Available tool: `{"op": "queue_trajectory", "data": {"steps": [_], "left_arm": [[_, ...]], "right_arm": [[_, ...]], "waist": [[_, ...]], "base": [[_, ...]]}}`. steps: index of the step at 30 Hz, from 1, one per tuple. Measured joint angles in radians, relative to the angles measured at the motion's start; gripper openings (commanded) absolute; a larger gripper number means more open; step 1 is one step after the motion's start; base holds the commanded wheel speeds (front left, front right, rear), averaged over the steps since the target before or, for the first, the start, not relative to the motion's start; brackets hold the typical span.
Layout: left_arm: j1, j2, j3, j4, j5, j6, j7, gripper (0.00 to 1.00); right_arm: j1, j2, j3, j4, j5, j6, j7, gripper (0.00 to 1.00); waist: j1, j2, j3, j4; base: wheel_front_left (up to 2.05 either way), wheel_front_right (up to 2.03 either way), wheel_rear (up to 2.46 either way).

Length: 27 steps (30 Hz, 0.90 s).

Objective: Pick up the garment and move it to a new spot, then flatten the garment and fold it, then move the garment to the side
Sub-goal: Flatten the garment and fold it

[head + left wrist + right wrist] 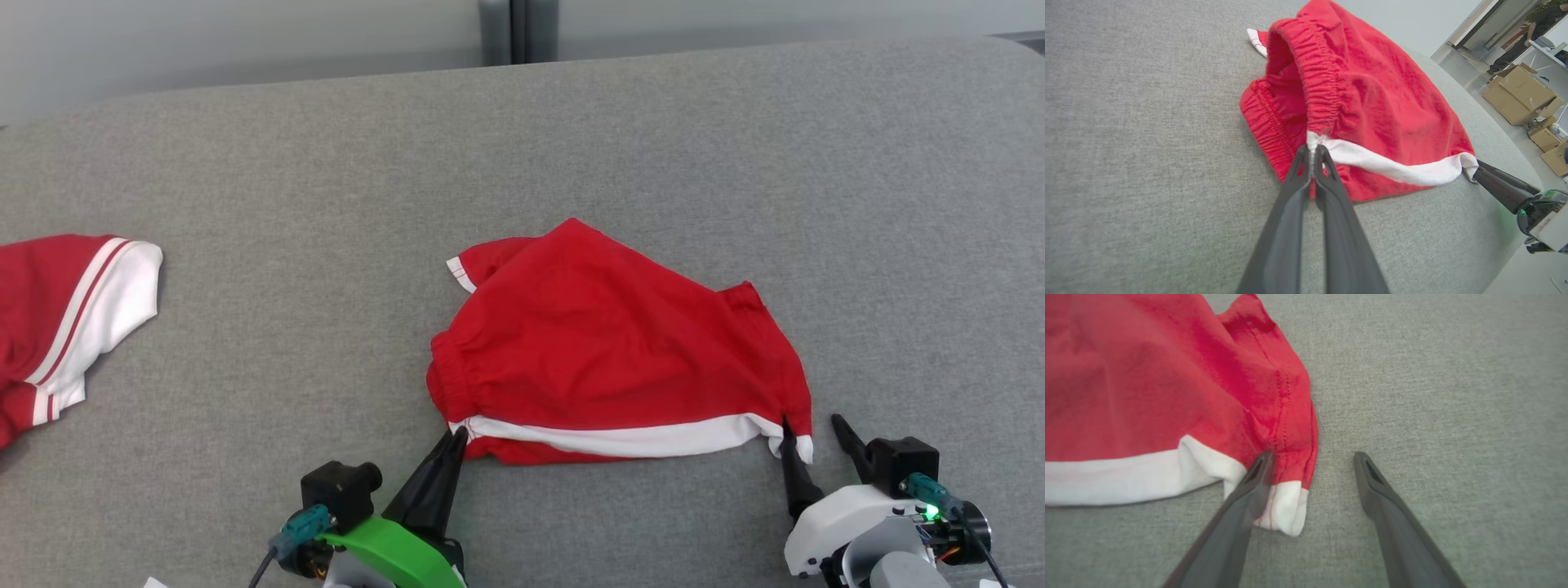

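The jersey [49,310] lies at the far left edge of the grey surface [571,139] in the head view, cut off by the picture's edge. It is red, with a white sleeve [114,302] trimmed in red stripes pointing toward the middle. It is well apart from both grippers, and nothing touches it.

Both grippers are at the red shorts [604,343], which lie rumpled in the middle of the surface. A white stripe [629,439] runs along the edge of the shorts nearest the robot.

The left gripper [460,433] has its fingers pressed together on the left end of that stripe. In the left wrist view the left gripper [1312,149] pinches the white cloth just where the stripe meets the gathered elastic waistband [1318,81]. The shorts [1380,106] rise from the pinch and sag open behind it.

The right gripper [811,425] is at the right end of the stripe, its fingers spread wide and holding nothing. In the right wrist view the right gripper [1313,455] has the finger nearer the left arm lying over the white corner of the shorts [1147,375]. The other finger sits over bare grey surface just beside the cloth.

Cardboard boxes [1521,96] stand on the floor beyond the surface in the left wrist view.
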Motion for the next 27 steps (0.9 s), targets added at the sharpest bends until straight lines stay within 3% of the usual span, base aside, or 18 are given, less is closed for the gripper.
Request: {"op": "queue_trajectory", "data": {"steps": [2, 14, 15, 16, 17, 22, 27], "left_arm": [[0.0, 0.0, 0.001, 0.0, 0.0, 0.0, 0.0, 0.0], [0.011, -0.002, 0.011, -0.013, 0.015, 0.0, 0.0, 0.0], [0.011, -0.002, 0.011, -0.013, 0.016, 0.0, 0.0, 0.0], [0.011, -0.003, 0.011, -0.013, 0.017, 0.0, 0.0, 0.0], [0.011, -0.004, 0.01, -0.013, 0.017, 0.0, 0.0, 0.0], [0.011, -0.005, 0.005, -0.014, 0.021, 0.0, 0.0, 0.0], [0.011, 0.015, 0.004, -0.069, 0.037, 0.0, 0.0, 0.0]], "right_arm": [[0.007, -0.001, 0.001, -0.006, -0.003, 0.0, 0.0, 1.0], [0.098, 0.0, 0.015, -0.095, -0.05, 0.0, 0.005, 0.98], [0.098, 0.0, 0.021, -0.09, -0.051, 0.0, 0.004, 0.77], [0.098, -0.001, 0.025, -0.08, -0.051, 0.0, 0.003, 0.06], [0.098, -0.001, 0.028, -0.074, -0.051, 0.0, 0.0, 0.0], [0.093, 0.0, 0.025, -0.073, -0.034, 0.0, 0.002, 0.0], [0.092, -0.005, 0.015, -0.198, 0.039, 0.0, 0.008, 0.0]], "waist": [[0.0, 0.0, 0.002, 0.005], [0.0, 0.0, -0.012, -0.004], [0.0, 0.0, -0.013, -0.005], [0.0, 0.0, -0.013, -0.005], [0.0, 0.0, -0.014, -0.005], [0.0, 0.0, -0.025, -0.003], [0.0, 0.0, -0.052, -0.004]], "base": [[0.0, 0.0, 0.0], [0.0, 0.0, 0.0], [0.0, 0.0, 0.0], [0.0, 0.0, 0.0], [0.0, 0.0, 0.0], [0.0, 0.0, 0.0], [0.0, 0.0, 0.0]]}}
